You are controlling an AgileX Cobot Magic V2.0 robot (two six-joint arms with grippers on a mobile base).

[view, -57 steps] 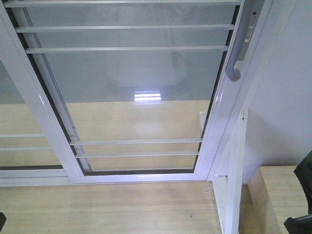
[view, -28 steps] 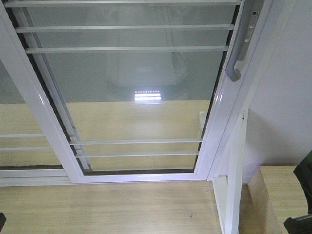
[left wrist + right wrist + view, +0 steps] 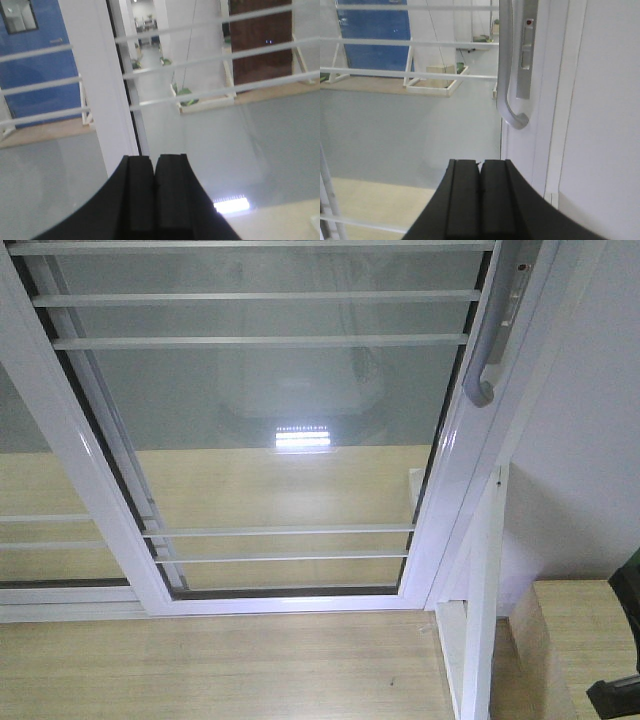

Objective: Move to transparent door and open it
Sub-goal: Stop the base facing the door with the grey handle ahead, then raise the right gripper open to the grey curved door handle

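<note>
Jaws are closed on nothing on both arms: right gripper (image 3: 480, 165) points toward grey handle (image 3: 505, 60) of the transparent door (image 3: 300, 400) without touching it; left gripper (image 3: 155, 159) faces barred glass.

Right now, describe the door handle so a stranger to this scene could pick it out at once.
Find the tall transparent door, glass crossed by thin white bars. Follow its right-hand white stile upward to the handle. It is the only curved grey metal bar; the glass panel to the left has none.
</note>
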